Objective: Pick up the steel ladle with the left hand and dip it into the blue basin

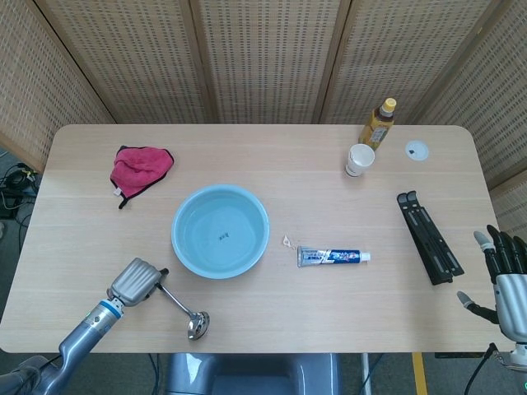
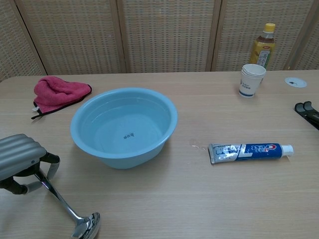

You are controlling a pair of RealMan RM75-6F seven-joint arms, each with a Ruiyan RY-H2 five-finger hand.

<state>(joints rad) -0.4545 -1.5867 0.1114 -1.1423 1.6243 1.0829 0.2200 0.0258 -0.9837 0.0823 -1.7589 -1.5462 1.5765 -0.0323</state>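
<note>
Steel ladle (image 2: 60, 201) lies near the front-left corner of the surface (image 1: 329, 313), its thin polished handle gripped at the top by the robot's left hand (image 2: 21, 159), fingers curled around it, while the round mirror-bright bowl sits low at the front edge, apparently touching or just above the wood. Left to right, a crumpled pink cloth (image 1: 140, 167) rests toward the back-left, then the blue basin (image 1: 220, 231), a smooth round plastic tub that seems to hold clear water, stands just beyond and right of the ladle. To do this step well, the hand would likely need to lift the ladle until its bowl clears the basin's rim, swing it rightward and back, then lower the bowl inside without knocking the light plastic wall; the slick, narrow handle may twist in the grip if tilted fast. Further right lie a soft toothpaste tube (image 1: 333, 257), a paper cup (image 1: 359, 159) and a yellow-capped bottle (image 1: 378, 123) near the back edge, and a flat black folded stand (image 1: 428, 237). At the front-right corner the right hand (image 1: 504, 284) holds nothing, fingers spread upward.
</note>
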